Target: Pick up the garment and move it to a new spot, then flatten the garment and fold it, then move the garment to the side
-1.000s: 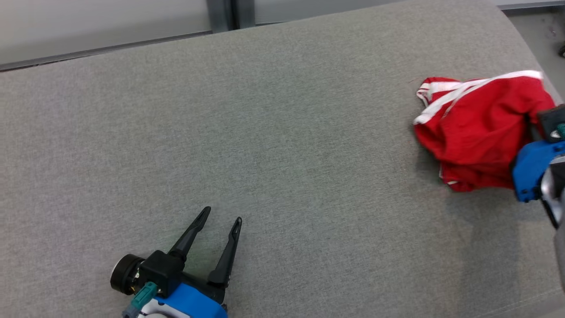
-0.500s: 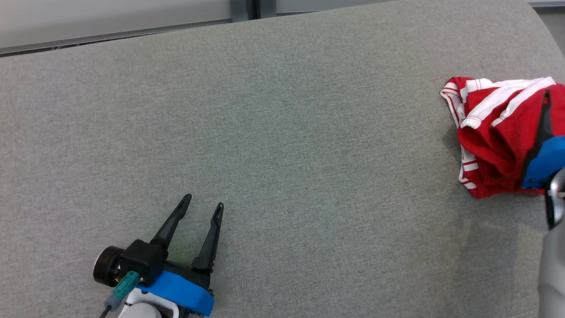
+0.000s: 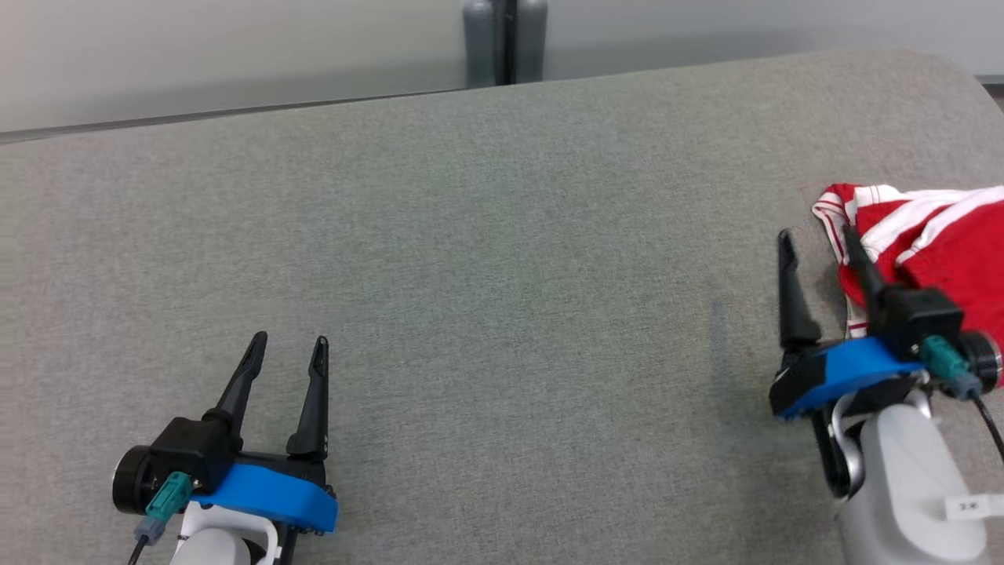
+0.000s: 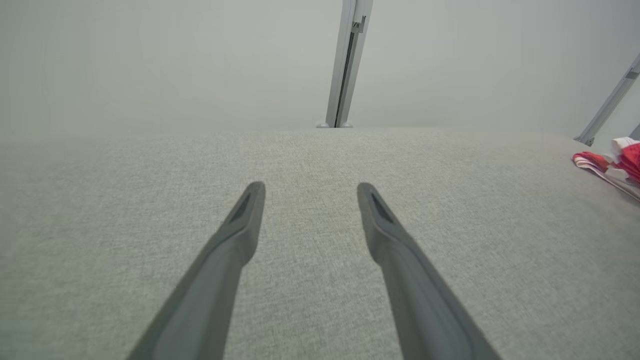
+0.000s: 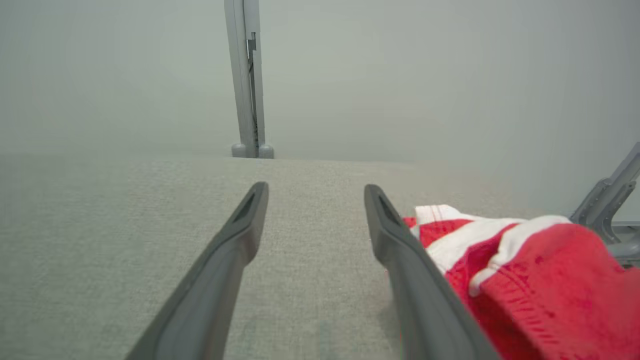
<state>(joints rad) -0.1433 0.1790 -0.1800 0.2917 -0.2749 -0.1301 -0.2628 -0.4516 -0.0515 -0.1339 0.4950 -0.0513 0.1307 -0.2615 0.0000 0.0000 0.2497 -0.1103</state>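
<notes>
While the right gripper point(image 3: 816, 235) is hovering low over the grey fabric surface point(image 3: 502, 235) with its two dark fingers spread wide and nothing between them, the garment point(image 3: 941, 235) is lying crumpled at the far right edge of the head view. It is a red piece with white stripes, and it is sitting just beside the gripper, on its outer side. In the right wrist view the red cloth point(image 5: 540, 280) is bunching up against the outside of the right-hand finger, while the gap between the fingers is showing bare grey fabric. Whether that finger is actually touching the cloth I cannot tell.

Well apart from the garment, the left gripper point(image 3: 289, 340) is moving above the surface at the lower left, its fingers likewise spread and pinching nothing. From its wrist view the garment point(image 4: 612, 162) is showing as a small red and white heap at the far right.

On the right arm's pale forearm a small white tag point(image 3: 966, 508) is carrying dark marks, too small to read.
</notes>
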